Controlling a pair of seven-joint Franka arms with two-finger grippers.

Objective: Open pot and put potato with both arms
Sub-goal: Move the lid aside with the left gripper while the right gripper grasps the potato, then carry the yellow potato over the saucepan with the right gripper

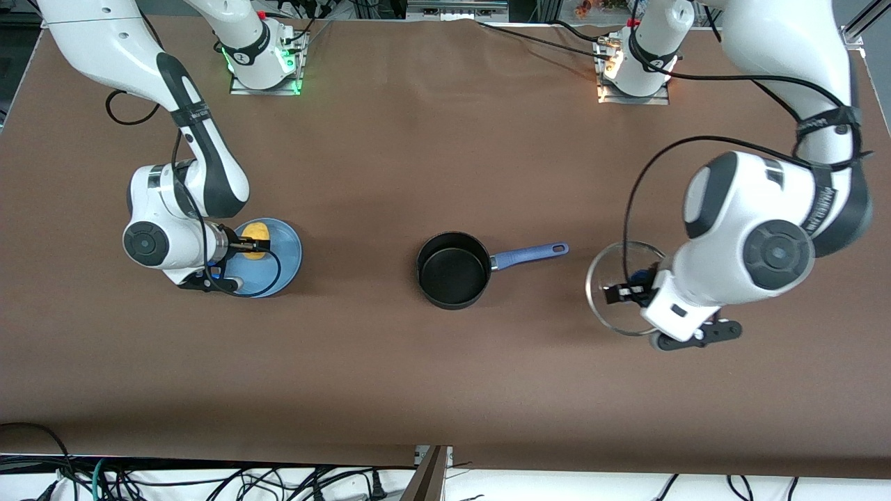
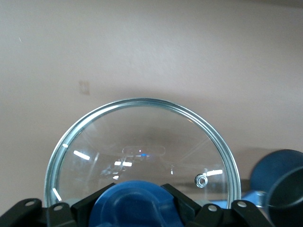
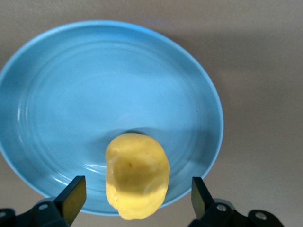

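The potato lies on the plate toward the right arm's end of the table. The pot sits mid-table, uncovered. Its lid hangs, seemingly off the table, toward the left arm's end.

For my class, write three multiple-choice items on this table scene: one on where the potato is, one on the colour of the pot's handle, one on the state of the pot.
1. Where is the potato?
A. in the pot
B. on the blue plate
C. on the bare table

2. What colour is the handle of the pot?
A. red
B. black
C. blue

3. What is the state of the pot?
A. open and empty
B. lidded
C. tipped on its side

Answers:
1 B, the potato rests on the plate between the open fingers of the right gripper.
2 C, the long handle shows blue.
3 A, its black inside is bare, and the left gripper holds the glass lid by its knob toward the left arm's end of the table.
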